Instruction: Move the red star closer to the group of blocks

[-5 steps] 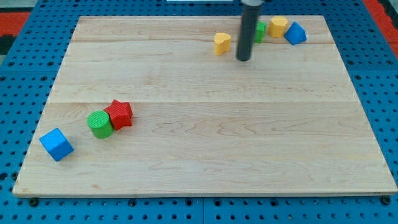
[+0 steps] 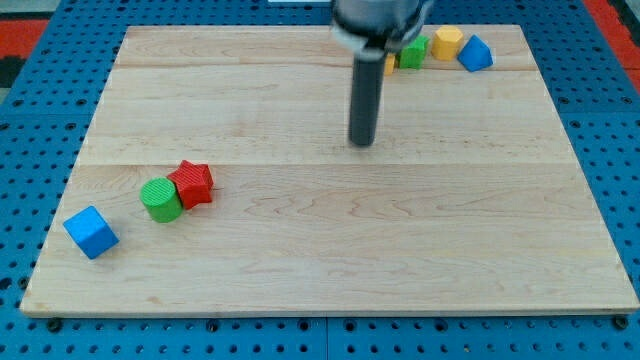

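Note:
The red star (image 2: 192, 183) lies at the view's left on the wooden board (image 2: 330, 220), touching a green cylinder (image 2: 160, 199) on its lower left. A blue cube (image 2: 91, 231) sits further down-left. At the view's top right are a green block (image 2: 411, 53), a yellow block (image 2: 447, 41) and a blue block (image 2: 475, 53). The rod hides most of another yellow block. My tip (image 2: 361, 143) stands near the board's middle top, well to the right of the red star and below the top blocks.
The board rests on a blue pegboard table (image 2: 30, 140). A red area (image 2: 15, 30) shows at the top left corner.
My tip has moved down and a little left, away from the top blocks. The yellow block by the rod is now mostly hidden behind it. It has moved right, toward the green block; the other blocks have not moved.

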Controlling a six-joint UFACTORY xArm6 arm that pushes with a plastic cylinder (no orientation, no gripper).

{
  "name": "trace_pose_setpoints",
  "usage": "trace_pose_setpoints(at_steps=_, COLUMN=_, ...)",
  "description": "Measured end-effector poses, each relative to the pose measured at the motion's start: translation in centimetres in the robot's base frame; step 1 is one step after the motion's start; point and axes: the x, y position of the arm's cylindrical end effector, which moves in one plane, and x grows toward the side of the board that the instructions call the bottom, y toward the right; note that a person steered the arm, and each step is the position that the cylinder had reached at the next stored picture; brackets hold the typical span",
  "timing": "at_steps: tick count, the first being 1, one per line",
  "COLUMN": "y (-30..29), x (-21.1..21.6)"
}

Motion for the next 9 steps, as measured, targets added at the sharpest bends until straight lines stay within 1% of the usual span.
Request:
trace_pose_setpoints(at_steps=1, y=-8.7, x=7.1)
trace_pose_setpoints(at_steps=2, y=-18.8, x=9.2)
trace_pose_setpoints(at_steps=3, y=-21.4, x=6.1)
trace_pose_setpoints(at_steps=4, y=-21.6, x=4.1)
trace_pose_setpoints(at_steps=5, y=-16.3, x=1.2)
trace_pose_setpoints(at_steps=6, y=-9.7, x=0.5)
trace_pose_setpoints(at_steps=7, y=-5.3, x=-0.9)
trace_pose_setpoints(at_steps=8, y=-0.4, x=-6.5)
trace_pose_setpoints(at_steps=9, y=-1.7, x=-3.8)
